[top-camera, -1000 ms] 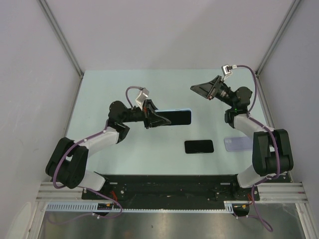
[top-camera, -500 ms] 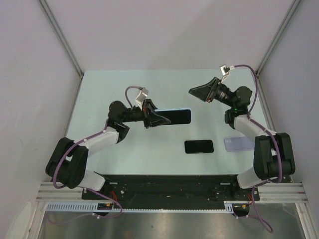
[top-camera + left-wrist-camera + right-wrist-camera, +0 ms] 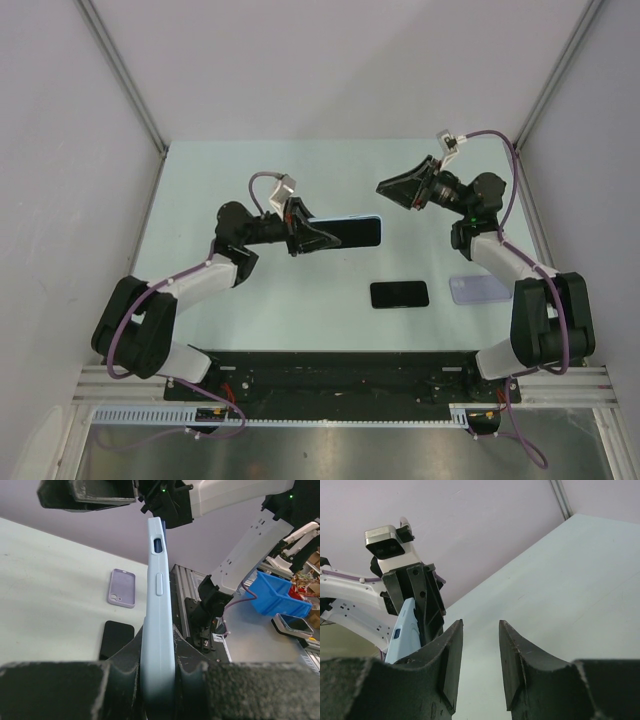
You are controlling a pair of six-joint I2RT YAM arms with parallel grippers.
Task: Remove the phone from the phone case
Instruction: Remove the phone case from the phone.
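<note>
My left gripper (image 3: 318, 240) is shut on one end of a light blue phone case (image 3: 357, 232) with a dark phone in it, held edge-up above the table. In the left wrist view the case (image 3: 159, 595) stands between my jaws, its side button and slot facing the camera. My right gripper (image 3: 386, 188) is open and empty in the air, up and to the right of the case's free end, pointing left past it. In the right wrist view (image 3: 481, 624) the blue case (image 3: 404, 630) shows to the left of my fingers.
A bare black phone (image 3: 399, 294) lies flat on the table near the front middle. An empty lilac case (image 3: 475, 289) lies to its right. Both also show in the left wrist view, phone (image 3: 116, 637) and case (image 3: 122, 587). Grey walls enclose the table.
My right gripper has drifted a little left, toward the case's free end. My left gripper has shifted the case very slightly.
</note>
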